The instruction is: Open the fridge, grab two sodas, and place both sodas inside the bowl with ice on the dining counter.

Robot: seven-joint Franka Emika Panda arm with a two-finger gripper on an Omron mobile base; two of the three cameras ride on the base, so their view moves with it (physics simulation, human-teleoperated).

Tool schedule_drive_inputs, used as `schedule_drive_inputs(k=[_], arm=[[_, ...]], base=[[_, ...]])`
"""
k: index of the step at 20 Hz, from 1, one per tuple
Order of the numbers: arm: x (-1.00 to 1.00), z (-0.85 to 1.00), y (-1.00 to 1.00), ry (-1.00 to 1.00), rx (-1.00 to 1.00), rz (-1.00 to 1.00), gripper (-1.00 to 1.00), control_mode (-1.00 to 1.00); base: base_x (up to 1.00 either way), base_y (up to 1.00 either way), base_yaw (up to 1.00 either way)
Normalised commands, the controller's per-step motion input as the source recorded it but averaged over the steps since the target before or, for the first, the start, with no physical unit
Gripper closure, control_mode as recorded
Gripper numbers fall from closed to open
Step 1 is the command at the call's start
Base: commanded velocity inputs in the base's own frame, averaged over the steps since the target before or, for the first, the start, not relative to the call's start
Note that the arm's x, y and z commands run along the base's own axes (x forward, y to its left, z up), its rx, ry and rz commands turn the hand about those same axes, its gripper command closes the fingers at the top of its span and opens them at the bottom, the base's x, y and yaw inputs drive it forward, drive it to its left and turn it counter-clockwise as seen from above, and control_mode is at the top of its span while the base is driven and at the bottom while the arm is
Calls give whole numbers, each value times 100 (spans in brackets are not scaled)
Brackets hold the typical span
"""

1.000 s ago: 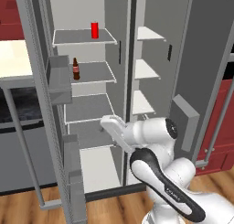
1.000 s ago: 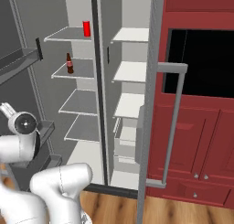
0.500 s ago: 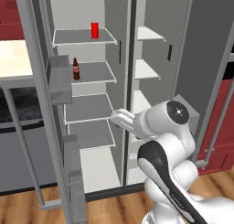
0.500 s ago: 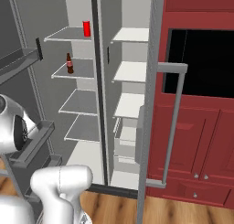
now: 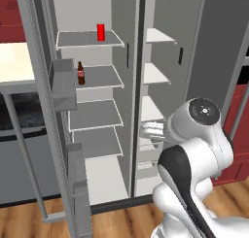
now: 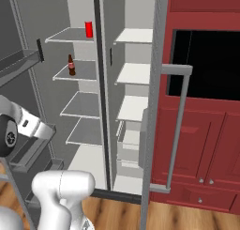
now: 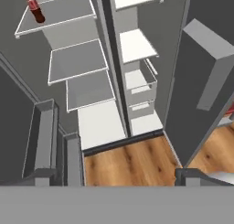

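Two doors: both leaves of the tall grey side-by-side fridge (image 5: 131,110) stand swung wide, the left leaf toward 9 o'clock in the left base view, the right leaf toward 3 o'clock.
Open room: the pale grey shelves in both compartments lie bare below the drinks; wooden floor (image 7: 132,161) shows in front of the fridge.
Red can: the plain bright red cylindrical can (image 5: 100,31) stands upright on the top left shelf, at 1 o'clock of the bottle.
Bottle: the dark brown bottle with a red label (image 5: 81,74) stands upright one shelf lower, near that shelf's left edge; it sits at 11 o'clock in the hand view.
In the way: grey door bins (image 5: 62,84) on the left leaf jut beside the shelves; the long bar handle (image 6: 178,126) of the right leaf stands before the dark red cabinets (image 6: 206,144).
Gripper: the gripper (image 7: 112,176) has its jaws spread wide, holding nothing and touching nothing, aimed at the fridge's lower shelves and floor.
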Motion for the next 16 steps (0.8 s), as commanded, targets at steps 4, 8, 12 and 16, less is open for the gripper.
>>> schedule_drive_inputs(k=[4, 8, 12, 16], arm=[[-22, -30, -54, 2, -13, 12, -100, -100], [19, -29, -10, 1, 1, 0, -100, -100], [22, -8, -8, 3, 0, 0, -100, -100], [5, 0, 0, 2, 0, 0, -100, 100]], base=[[0, 0, 0], [0, 0, 0], [0, 0, 0], [20, 3, -2]])
